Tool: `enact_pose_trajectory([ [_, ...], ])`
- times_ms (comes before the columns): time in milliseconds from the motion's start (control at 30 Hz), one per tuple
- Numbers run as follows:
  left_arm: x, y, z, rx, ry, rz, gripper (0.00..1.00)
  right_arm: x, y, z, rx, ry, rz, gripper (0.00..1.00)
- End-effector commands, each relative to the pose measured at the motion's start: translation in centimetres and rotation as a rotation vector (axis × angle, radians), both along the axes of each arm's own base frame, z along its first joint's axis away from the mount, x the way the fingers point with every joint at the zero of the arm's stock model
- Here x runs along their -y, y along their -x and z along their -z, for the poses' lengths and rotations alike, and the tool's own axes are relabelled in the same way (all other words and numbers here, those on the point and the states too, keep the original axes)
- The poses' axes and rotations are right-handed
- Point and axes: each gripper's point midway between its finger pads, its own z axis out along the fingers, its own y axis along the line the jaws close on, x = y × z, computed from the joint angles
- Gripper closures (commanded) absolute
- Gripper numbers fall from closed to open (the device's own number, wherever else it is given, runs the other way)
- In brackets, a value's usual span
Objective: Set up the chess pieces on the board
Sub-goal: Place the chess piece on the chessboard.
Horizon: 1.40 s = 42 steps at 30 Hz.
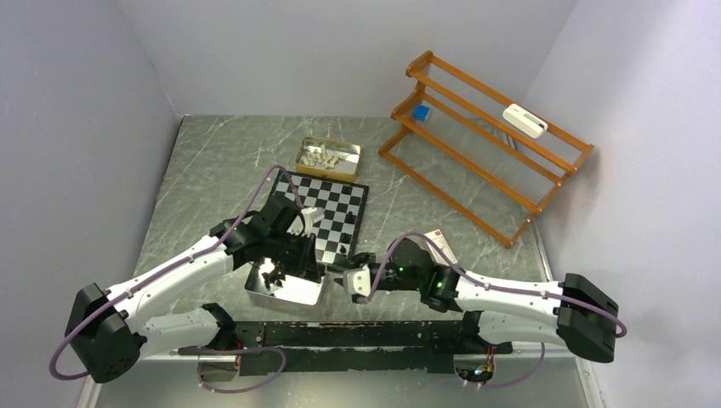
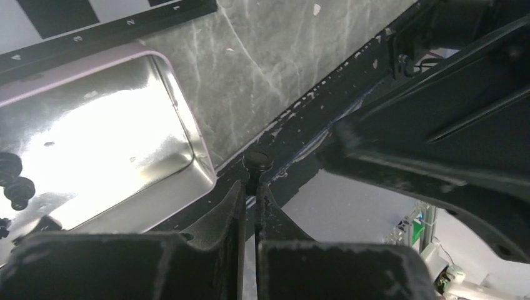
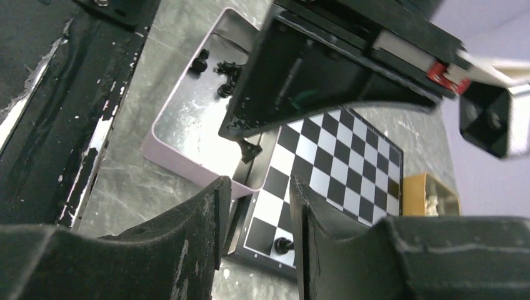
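Pinching one tiny, light, glossy black chess piece [image 2: 257, 160] in tight-shut left fingers [image 2: 228, 212] near the silver tray [image 2: 187, 134] beside the board [image 3: 350, 169], with right fingers [image 3: 200, 215] narrowly parted and empty; probably slippery, best gripped low on its stiff stem.

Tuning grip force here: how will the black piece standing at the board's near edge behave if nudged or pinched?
The black piece looks tiny and narrow-based, so a sideways nudge would probably tip it. Its small rounded form may slip from a pinch. On the smooth board it would likely slide easily, being very light.
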Motion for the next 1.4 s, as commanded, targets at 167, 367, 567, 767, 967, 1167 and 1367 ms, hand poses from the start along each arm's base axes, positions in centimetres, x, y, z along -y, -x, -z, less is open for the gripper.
enact_pose_trajectory([
  [167, 1.3, 1.5, -2.3, -0.011, 0.129, 0.095, 0.94, -2.4, 0.8, -0.1, 0.171, 0.067, -0.085, 0.53],
  [367, 1.4, 1.7, -2.4, -0.012, 0.14, 0.105, 0.94, -3.1, 1.4, 0.7, 0.192, 0.116, -0.1, 0.55],
  [567, 1.7, 1.7, -2.4, -0.017, 0.151, 0.111, 0.95, -3.4, 1.7, 0.8, 0.223, 0.12, -0.103, 0.59],
  [767, 1.6, 1.1, -2.7, 0.008, 0.138, 0.098, 0.95, -3.3, 1.8, 1.4, 0.225, 0.14, -0.096, 0.76],
  [967, 1.6, -0.3, -4.0, 0.075, 0.135, 0.04, 0.91, -3.1, 1.9, 1.1, 0.163, 0.087, -0.051, 0.92],
  [1167, 2.0, -1.4, -5.1, 0.129, 0.165, -0.003, 0.71, -3.6, 1.8, -1.0, 0.025, -0.067, 0.025, 0.99],
  [1367, 1.7, -2.8, -7.4, 0.222, 0.18, -0.055, 0.64, -3.3, 1.6, -2.9, -0.053, -0.181, 0.081, 0.98],
])
